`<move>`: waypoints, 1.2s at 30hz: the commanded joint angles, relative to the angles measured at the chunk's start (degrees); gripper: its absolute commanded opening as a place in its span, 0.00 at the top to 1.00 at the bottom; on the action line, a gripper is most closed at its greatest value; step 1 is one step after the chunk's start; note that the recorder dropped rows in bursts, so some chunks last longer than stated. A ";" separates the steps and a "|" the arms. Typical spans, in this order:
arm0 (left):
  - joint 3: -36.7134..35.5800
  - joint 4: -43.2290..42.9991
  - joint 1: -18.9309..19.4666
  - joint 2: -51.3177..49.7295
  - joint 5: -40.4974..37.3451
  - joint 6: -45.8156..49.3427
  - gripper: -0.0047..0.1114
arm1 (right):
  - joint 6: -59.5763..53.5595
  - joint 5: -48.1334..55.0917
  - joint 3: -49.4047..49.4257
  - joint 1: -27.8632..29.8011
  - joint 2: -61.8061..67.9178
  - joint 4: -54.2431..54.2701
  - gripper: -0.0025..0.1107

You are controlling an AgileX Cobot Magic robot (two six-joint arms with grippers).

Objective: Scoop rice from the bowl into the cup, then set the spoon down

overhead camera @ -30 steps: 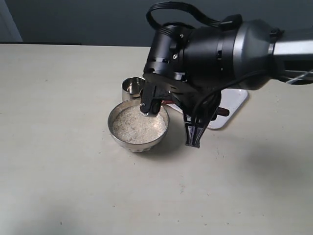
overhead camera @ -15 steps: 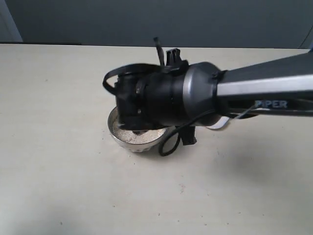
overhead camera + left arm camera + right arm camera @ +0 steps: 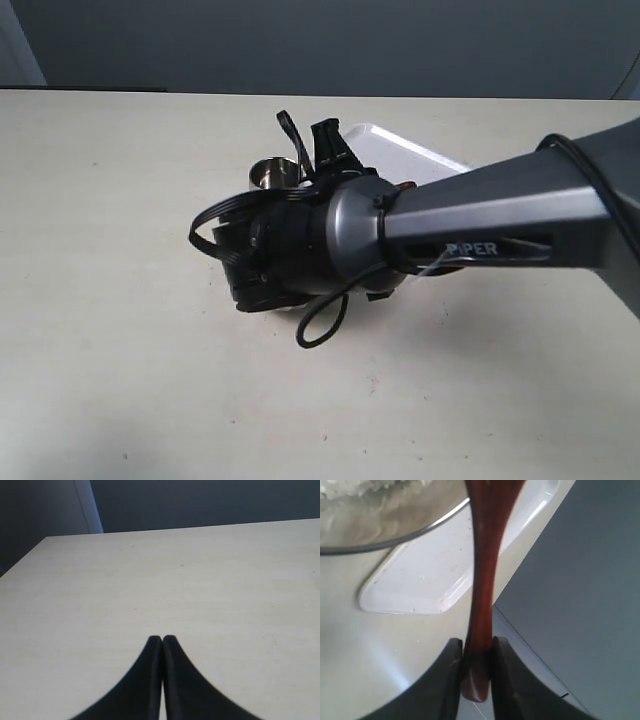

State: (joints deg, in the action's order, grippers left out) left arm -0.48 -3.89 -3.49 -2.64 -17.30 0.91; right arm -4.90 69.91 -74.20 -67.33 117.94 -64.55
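Note:
In the right wrist view my right gripper (image 3: 476, 645) is shut on the slim end of the dark reddish-brown spoon (image 3: 482, 590). Its handle runs away toward the steel bowl (image 3: 395, 542), and the spoon's head is out of frame. A patch of pale rice (image 3: 350, 487) shows inside the bowl's rim. In the exterior view the right arm (image 3: 300, 245) lies over the bowl and hides it, the rice and the spoon. The small steel cup (image 3: 270, 172) stands just behind the arm. My left gripper (image 3: 162, 639) is shut on nothing above bare table.
A white rectangular tray (image 3: 400, 150) lies behind the arm, beside the bowl, also seen as the tray (image 3: 430, 575) under the spoon handle. The beige table (image 3: 120, 330) stretches around; its far edge meets a dark wall.
The right arm has rolled and swung left and down over the bowl, which showed a second ago and is now covered. The white tray has come into view behind it.

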 commanded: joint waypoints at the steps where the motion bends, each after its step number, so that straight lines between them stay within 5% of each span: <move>1: 0.48 0.01 -0.10 -0.06 0.78 -0.37 0.96 | 0.81 0.05 -0.27 -0.05 1.12 -1.87 0.98; 36: 0.48 0.01 -0.10 -0.06 0.78 -0.37 0.96 | 1.81 0.05 -0.38 -0.30 4.85 -2.66 0.98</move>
State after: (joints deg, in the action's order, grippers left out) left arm -0.48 -3.89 -3.49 -2.64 -17.30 0.91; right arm -2.87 69.80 -74.29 -67.33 122.72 -68.01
